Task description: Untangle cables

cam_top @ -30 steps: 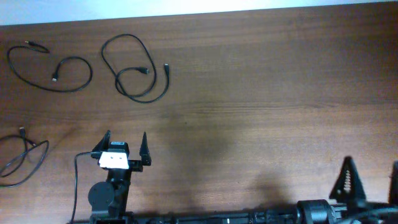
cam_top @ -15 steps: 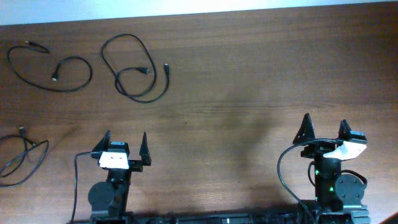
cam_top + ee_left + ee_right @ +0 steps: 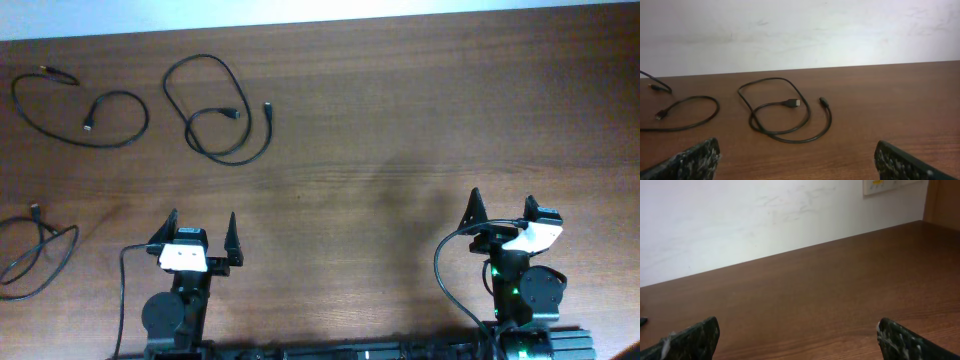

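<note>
Three thin black cables lie apart on the wooden table. One looped cable (image 3: 215,110) lies at the back, left of centre; it also shows in the left wrist view (image 3: 790,117). A second cable (image 3: 85,115) lies at the back left and shows in the left wrist view (image 3: 685,117). A third cable (image 3: 40,255) lies at the left edge. My left gripper (image 3: 201,232) is open and empty near the front edge, well short of the cables. My right gripper (image 3: 500,212) is open and empty at the front right, over bare wood.
The table's far edge meets a white wall (image 3: 800,30). Thick black arm cables (image 3: 445,275) curl by each arm base at the front edge. A wall plate (image 3: 890,185) shows on the wall in the right wrist view.
The right arm has swung down from the front right corner and turned, and its gripper now points toward the table's far side. The left arm and the cables have not moved.
</note>
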